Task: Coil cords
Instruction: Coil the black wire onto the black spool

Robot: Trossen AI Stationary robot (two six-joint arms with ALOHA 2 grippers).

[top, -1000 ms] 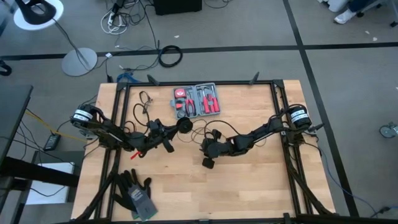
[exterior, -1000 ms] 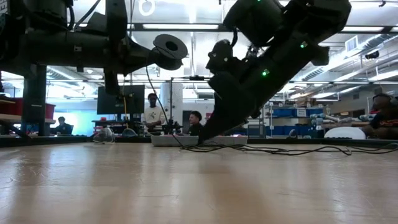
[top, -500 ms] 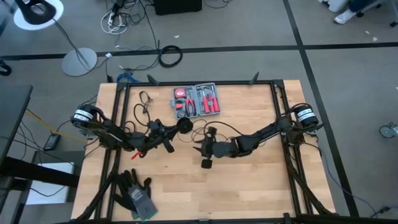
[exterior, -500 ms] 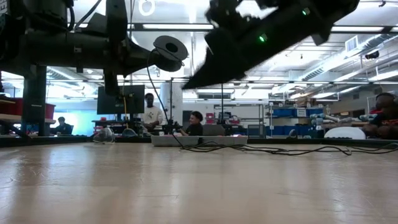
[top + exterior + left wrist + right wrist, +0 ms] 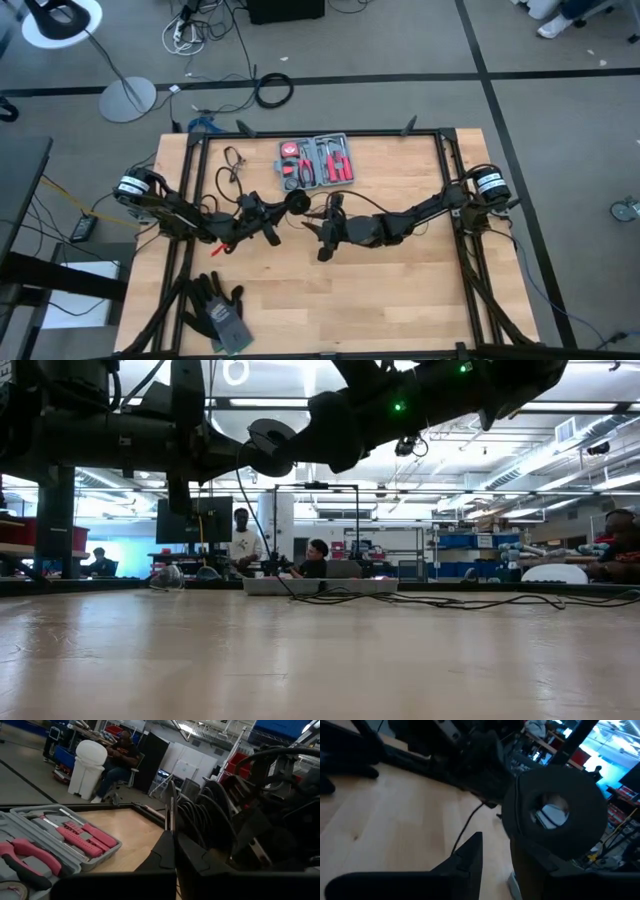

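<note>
A wooden worktop (image 5: 400, 300) carries a red tool kit (image 5: 316, 161) beyond both arms; the left tool (image 5: 283, 209) is clenched on the cord's round black disc (image 5: 296, 203), lifted above the wood; the right tool (image 5: 322, 243), jaws parted around nothing, hangs just beside that disc; thin black cord (image 5: 232, 165) trails behind the left tool.

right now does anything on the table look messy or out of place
The thin black wire sprawls in loose loops near the left tool, not yet coiled, with its disc raised off the table. Gloves lie heaped at the front edge. The red tool kit sits open but tidy.
</note>
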